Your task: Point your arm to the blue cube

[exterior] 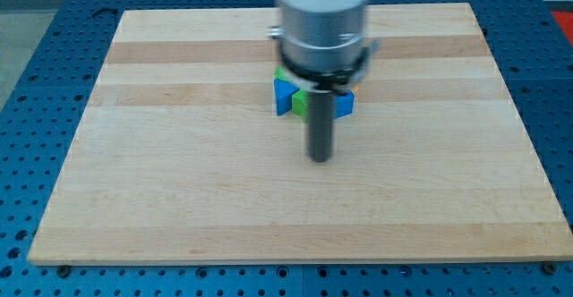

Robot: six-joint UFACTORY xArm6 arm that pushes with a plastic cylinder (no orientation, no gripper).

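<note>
My tip (320, 158) rests on the wooden board (179, 181) near its middle. A cluster of blocks sits just above it, partly hidden by the arm. A blue block (285, 97) shows at the cluster's left, another blue piece (345, 105) at its right, and a green block (301, 106) between them, behind the rod. The left blue block looks triangular; the other shapes cannot be made out. The tip is a short way below the cluster, apart from it.
The arm's grey body (322, 20) covers the top centre of the board and hides the upper part of the cluster. A blue perforated table (36, 73) surrounds the board.
</note>
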